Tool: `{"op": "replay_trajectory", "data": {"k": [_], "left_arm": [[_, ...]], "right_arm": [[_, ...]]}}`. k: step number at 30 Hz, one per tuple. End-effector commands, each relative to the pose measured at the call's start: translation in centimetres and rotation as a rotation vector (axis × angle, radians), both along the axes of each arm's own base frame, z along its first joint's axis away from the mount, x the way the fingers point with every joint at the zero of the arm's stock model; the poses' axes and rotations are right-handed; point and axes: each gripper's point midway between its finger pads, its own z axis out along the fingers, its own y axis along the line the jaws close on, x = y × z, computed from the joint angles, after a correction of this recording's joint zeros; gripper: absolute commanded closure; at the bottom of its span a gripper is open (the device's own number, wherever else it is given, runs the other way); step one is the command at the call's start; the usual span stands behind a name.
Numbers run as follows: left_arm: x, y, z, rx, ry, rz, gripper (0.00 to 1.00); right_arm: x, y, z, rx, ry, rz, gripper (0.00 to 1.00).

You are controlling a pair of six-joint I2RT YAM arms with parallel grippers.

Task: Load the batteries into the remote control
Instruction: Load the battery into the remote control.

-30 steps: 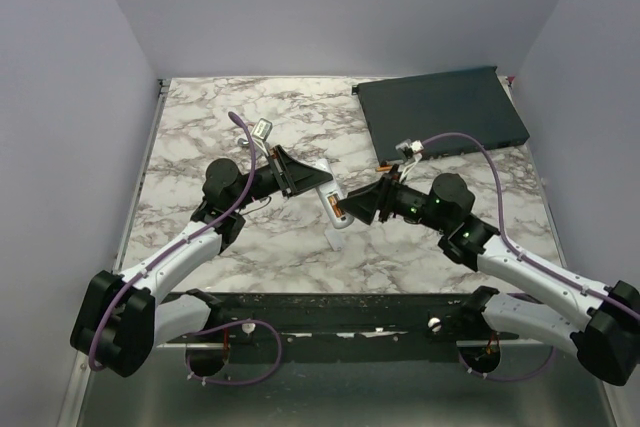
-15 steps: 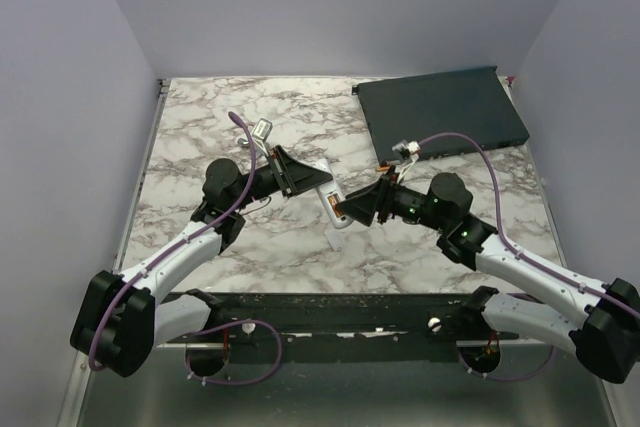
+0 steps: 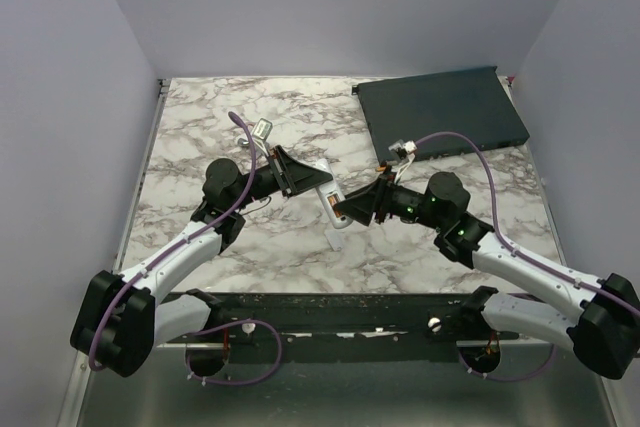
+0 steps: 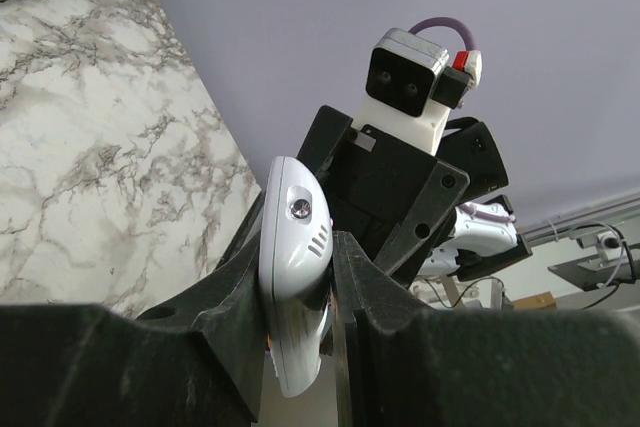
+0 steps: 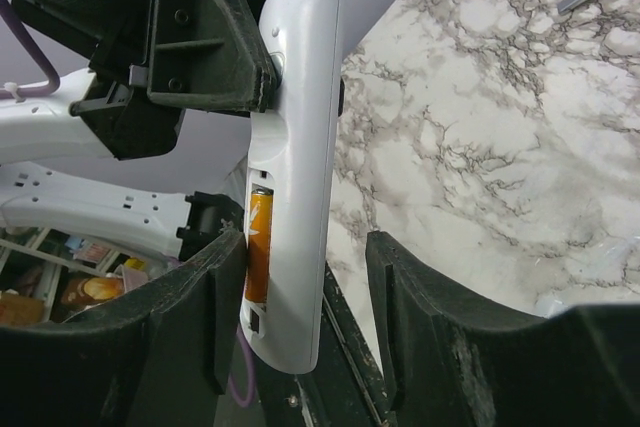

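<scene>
My left gripper (image 3: pixel 312 185) is shut on the upper part of the white remote control (image 3: pixel 333 203) and holds it above the table. In the left wrist view the remote (image 4: pixel 293 267) is clamped between the two black fingers of that gripper (image 4: pixel 300 312). In the right wrist view the remote (image 5: pixel 300 137) hangs upright with one orange battery (image 5: pixel 258 245) seated in its recess. My right gripper (image 5: pixel 305 262) is open and straddles the remote's lower end. Its left finger (image 5: pixel 215 297) lies against the battery side. Its right finger (image 5: pixel 420 297) stands apart from the remote. Another orange battery shows by the dark box's front edge.
A large dark flat box (image 3: pixel 440 112) lies at the back right. A small pale grey plastic piece (image 3: pixel 338 239) lies on the marble under the remote. A small grey object (image 3: pixel 263 129) lies behind the left arm. The two grippers nearly meet at mid-table.
My right gripper has crept a little to the left, closer onto the remote's lower end. The left arm and the remote have not moved.
</scene>
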Motion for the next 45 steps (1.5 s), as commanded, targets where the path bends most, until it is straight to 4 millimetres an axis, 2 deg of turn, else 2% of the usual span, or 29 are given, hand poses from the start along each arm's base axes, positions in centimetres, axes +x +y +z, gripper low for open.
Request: {"op": "replay_trajectory", "data": {"k": [1, 8, 20, 36, 43, 45], "left_arm": [[-0.6, -0.1, 1.3, -0.026, -0.05, -0.021, 1.0], [-0.6, -0.1, 1.4, -0.03, -0.054, -0.02, 1.0], [-0.6, -0.1, 1.4, -0.03, -0.056, -0.02, 1.0], [-0.5, 0.0, 1.4, -0.023, -0.052, -0.013, 1.0], [-0.5, 0.0, 1.4, -0.021, -0.051, -0.012, 1.0], [-0.4, -0.1, 1.4, -0.019, -0.05, -0.013, 1.0]], "right_arm": [[0.1, 0.3, 0.6, 0.008, -0.016, 0.019, 0.44], [0.0, 0.5, 0.4, 0.001, -0.013, 0.032, 0.55], [0.2, 0.8, -0.4, -0.025, 0.008, 0.041, 0.79], [1.5, 0.8, -1.7, -0.112, 0.015, -0.001, 0.88], [2.2, 0.4, -2.1, -0.156, 0.004, -0.034, 0.89], [2.1, 0.3, -2.1, -0.159, 0.001, -0.036, 0.84]]}}
